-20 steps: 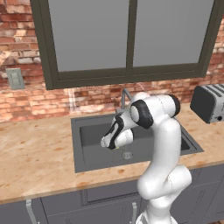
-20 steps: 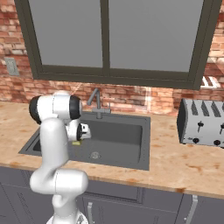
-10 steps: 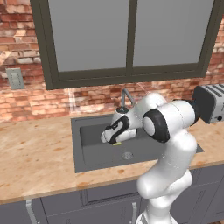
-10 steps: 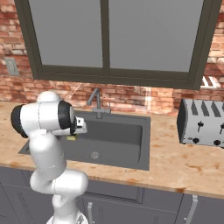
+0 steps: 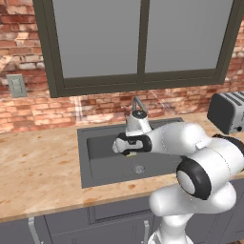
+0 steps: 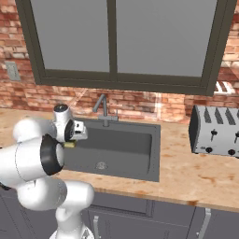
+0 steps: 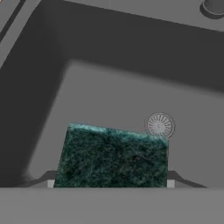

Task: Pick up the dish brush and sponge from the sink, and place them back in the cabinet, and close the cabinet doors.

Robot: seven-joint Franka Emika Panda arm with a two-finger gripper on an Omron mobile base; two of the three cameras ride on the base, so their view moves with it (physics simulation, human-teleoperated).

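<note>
My gripper (image 5: 127, 148) hangs over the left part of the dark sink (image 5: 100, 167), shut on the sponge (image 5: 131, 154), whose yellow underside peeks out below the hand. From the right side the gripper (image 6: 74, 136) and a bit of the sponge (image 6: 70, 145) show at the sink's (image 6: 135, 154) left end. In the hand view the sponge's dark green face (image 7: 113, 155) sits between my fingertips, with the gripper (image 7: 110, 183) above the sink floor (image 7: 109, 96) near the drain. The dish brush is out of view. The cabinet (image 5: 143, 78) hangs above the sink.
A silver faucet (image 5: 138, 107) stands right behind the hand. A toaster (image 6: 217, 130) sits on the stone counter (image 5: 38, 167) to the right. A wall outlet (image 5: 16, 86) is on the brick wall at the left.
The arm's elbow and upper links have swung down toward the camera. The hand has stayed over the sink with the sponge in its grip.
</note>
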